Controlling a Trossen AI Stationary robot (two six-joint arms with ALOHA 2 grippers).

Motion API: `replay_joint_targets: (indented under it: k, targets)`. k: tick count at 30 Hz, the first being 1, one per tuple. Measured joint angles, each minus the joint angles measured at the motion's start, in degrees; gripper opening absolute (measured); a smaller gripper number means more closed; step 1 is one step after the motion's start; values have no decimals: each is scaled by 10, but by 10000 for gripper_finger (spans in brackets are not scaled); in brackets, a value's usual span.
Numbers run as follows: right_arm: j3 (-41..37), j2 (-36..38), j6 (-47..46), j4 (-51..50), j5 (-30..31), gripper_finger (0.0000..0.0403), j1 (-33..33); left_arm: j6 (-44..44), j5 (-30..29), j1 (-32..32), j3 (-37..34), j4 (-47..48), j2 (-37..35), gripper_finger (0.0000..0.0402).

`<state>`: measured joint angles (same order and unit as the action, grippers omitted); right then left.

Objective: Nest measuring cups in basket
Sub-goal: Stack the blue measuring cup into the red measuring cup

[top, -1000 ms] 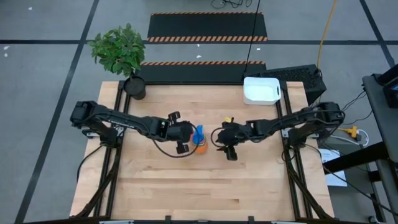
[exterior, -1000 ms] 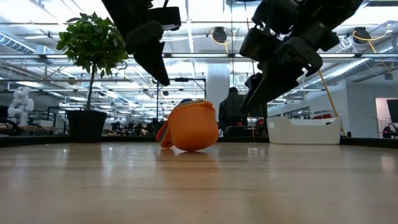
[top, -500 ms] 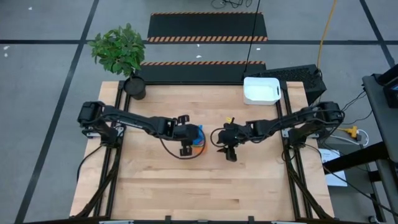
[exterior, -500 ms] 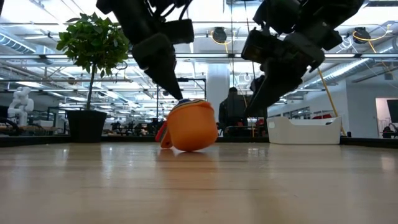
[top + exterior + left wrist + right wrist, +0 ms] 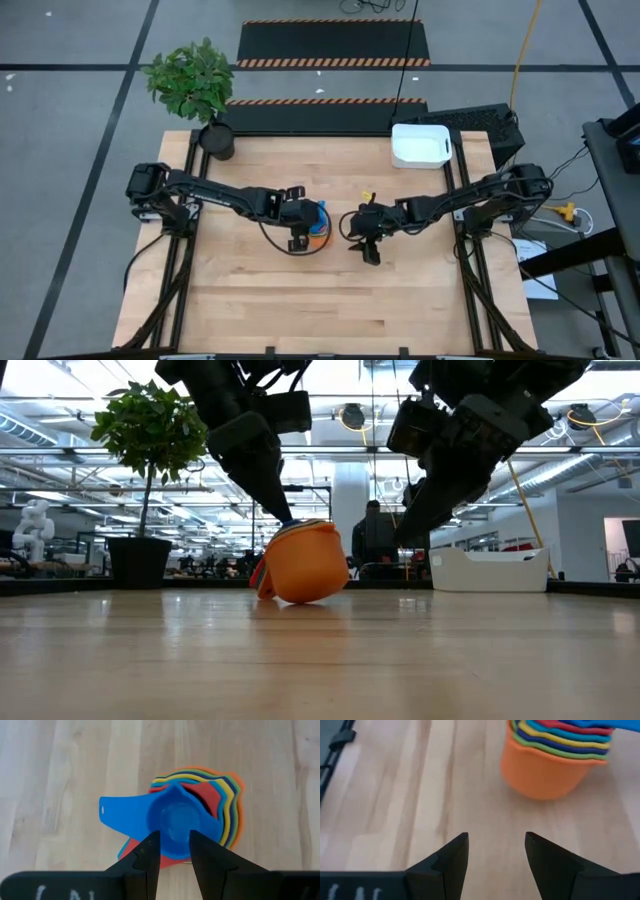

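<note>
Premises: open-plan robotics lab. Beyond the wooden worktop (image 5: 320,650): exposed ceiling ducts (image 5: 60,435), a white humanoid robot (image 5: 33,525), hazard-striped floor mats (image 5: 335,45) and taped floor.

No text, label, brand, number or sign can be read anywhere in these views; the faint pale marks on the dark wrist housings are too blurred to make out.

Bench centre: the nested measuring cups (image 5: 318,223) stand here, with the left hand (image 5: 303,222) right over them.
Beside the stack: the right hand (image 5: 357,228) hovers near, with bare wood between.
Far right corner: the basket (image 5: 420,146) stands well apart.
Far left corner: the plant pot (image 5: 216,141).
Near half of the bench (image 5: 320,310): open wood.
</note>
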<state>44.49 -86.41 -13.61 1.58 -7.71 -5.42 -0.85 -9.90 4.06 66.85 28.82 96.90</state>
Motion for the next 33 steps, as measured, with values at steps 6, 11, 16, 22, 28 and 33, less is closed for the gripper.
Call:
replay_joint_targets:
  k: [6, 11, 16, 22, 28, 33]
  targets:
    - [30, -6, -16, -1, 0, 187, -26, 9, 14, -3, 0, 5, 0, 108]
    - [54, -15, -6, 11, 1, 187, -54, 8, 15, -2, 0, 11, 0, 108]
    - [67, -59, 0, 50, 0, 187, -64, 8, 26, -6, 0, -15, 0, 108]
    - [114, -135, 14, 50, -1, 187, -63, 8, 35, -8, 0, -15, 0, 108]
    - [162, -200, 34, 52, 3, 187, -62, 5, 35, -10, 0, -3, 0, 108]
    - [179, -218, 39, 30, 25, 187, -58, 4, 35, -10, -1, -23, 0, 108]
